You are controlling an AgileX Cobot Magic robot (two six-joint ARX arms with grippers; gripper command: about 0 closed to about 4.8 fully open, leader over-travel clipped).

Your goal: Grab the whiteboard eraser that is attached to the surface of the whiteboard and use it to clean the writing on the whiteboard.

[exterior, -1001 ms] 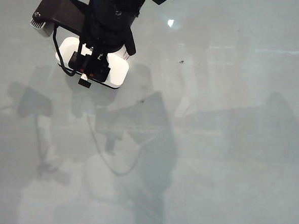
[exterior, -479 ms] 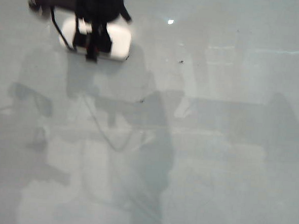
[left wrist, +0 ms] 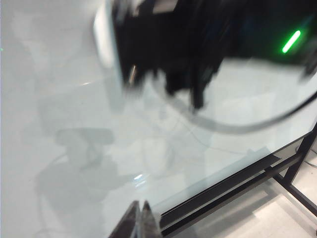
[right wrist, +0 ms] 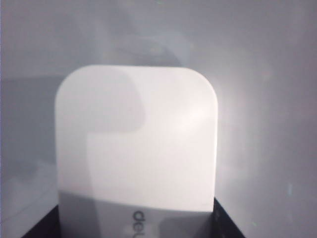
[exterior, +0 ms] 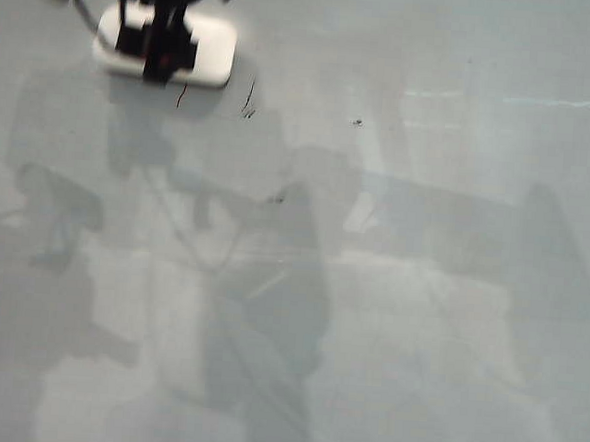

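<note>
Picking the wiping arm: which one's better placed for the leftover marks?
Right. Its claw is shut on the whiteboard eraser near the whiteboard's far-left corner, beside faint red and black strokes. The left claw sits shut at the board's edge, holding nothing.

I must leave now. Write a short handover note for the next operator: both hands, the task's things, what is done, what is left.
Right hand: at the far left of the whiteboard, closed on the whiteboard eraser, which is pressed on the board.
Left hand: shut, holding nothing, near the board's edge.
Writing: only short strokes show beside the eraser; colour is hard to tell.
Done: eraser grabbed.
Left: wipe these strokes, then check for more marks.
</note>
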